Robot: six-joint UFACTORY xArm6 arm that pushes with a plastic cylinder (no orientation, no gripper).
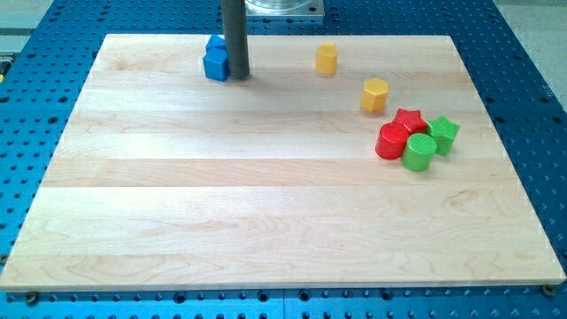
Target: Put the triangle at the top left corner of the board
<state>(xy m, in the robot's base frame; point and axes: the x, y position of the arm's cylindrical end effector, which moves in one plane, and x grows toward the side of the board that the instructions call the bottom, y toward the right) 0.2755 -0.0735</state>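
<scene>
Two blue blocks sit close together near the board's top edge, left of centre. The upper one is partly hidden behind the lower and may be the triangle; its shape is hard to make out. The lower blue block looks like a cube. My tip rests on the board just right of the lower blue block, touching or nearly touching it. The rod rises straight up out of the view's top.
A yellow block and a yellow hexagon-like block lie right of centre. A cluster at the right holds a red star, red cylinder, green cylinder and green star. The wooden board lies on a blue perforated table.
</scene>
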